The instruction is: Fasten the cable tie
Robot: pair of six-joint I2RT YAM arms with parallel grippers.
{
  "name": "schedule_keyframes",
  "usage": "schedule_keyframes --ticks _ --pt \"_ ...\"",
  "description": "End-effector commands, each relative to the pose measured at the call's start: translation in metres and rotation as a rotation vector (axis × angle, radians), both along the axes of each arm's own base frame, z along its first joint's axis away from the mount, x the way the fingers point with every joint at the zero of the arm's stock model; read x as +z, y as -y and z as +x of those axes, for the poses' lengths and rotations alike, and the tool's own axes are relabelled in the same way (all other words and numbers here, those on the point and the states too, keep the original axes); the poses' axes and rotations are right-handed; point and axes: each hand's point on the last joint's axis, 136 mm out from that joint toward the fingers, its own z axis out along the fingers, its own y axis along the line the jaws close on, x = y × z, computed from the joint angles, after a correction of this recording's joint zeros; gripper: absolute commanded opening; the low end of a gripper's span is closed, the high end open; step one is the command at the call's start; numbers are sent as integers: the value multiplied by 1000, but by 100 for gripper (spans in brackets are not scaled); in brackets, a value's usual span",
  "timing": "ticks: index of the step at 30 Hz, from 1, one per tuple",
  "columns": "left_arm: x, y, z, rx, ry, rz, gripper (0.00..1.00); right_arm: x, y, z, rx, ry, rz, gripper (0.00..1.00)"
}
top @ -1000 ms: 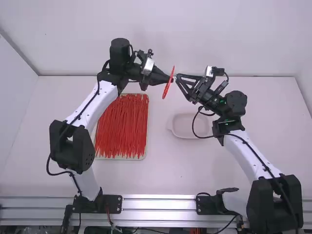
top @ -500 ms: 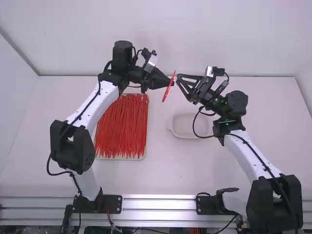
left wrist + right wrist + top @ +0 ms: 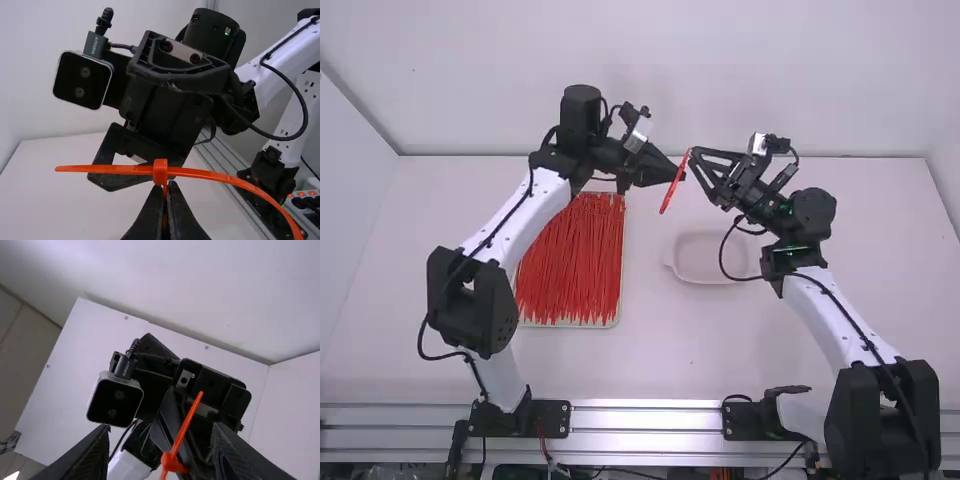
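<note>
Both grippers had drifted a little to the right across the high view, and the cable tie (image 3: 669, 190) was still at a slant, its lower end to the left. It hung in the air above the table (image 3: 880, 230), between the pile of red ties (image 3: 575, 250) on its tray (image 3: 570, 322) and the white dish (image 3: 705, 262). The left gripper (image 3: 677, 173) held it, the two fingers pinched together on the strap just under a thicker orange block, as the left wrist view showed. From there the strap ran out to both sides, and its longer end curved down and was cut off at the frame's edge. Whether the strap had passed through the head could not be made out. The right gripper (image 3: 698, 165) stood just beside the tie, facing the left one, its fingers (image 3: 92, 455) spread wide to either side of the strap and not touching it. In the right wrist view, the tie's lower end ran out of frame and the left gripper's body hid what lay behind.
</note>
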Motion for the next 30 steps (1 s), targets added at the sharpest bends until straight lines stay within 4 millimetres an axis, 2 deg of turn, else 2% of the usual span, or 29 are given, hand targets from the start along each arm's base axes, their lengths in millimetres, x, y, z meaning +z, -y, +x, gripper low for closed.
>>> schedule_keyframes --ticks 1,6,7,8,10,11,12,13,22,30 --pt "5 8 -14 -52 15 -12 2 12 3 0 -7 30 13 53" --pt "7 15 -20 -73 40 -20 1 12 2 0 -4 27 15 51" --pt "8 16 -20 -76 48 -23 2 12 2 -1 3 29 12 43" --pt "8 16 -20 -76 49 -23 2 12 2 -1 3 29 12 43" --pt "8 16 -20 -76 48 -23 2 12 2 -2 6 31 11 22" --pt "8 16 -20 -75 47 -22 2 12 2 -2 6 32 11 18" --pt "8 16 -20 -75 47 -22 2 12 2 -2 7 32 10 3" --pt "8 15 -20 -74 47 -22 2 12 2 -2 7 33 10 0" --pt "5 13 -18 -67 6 -9 2 12 1 -3 11 39 4 0" --pt "-6 8 -19 -57 -141 36 2 10 20 4 -27 58 -22 0"
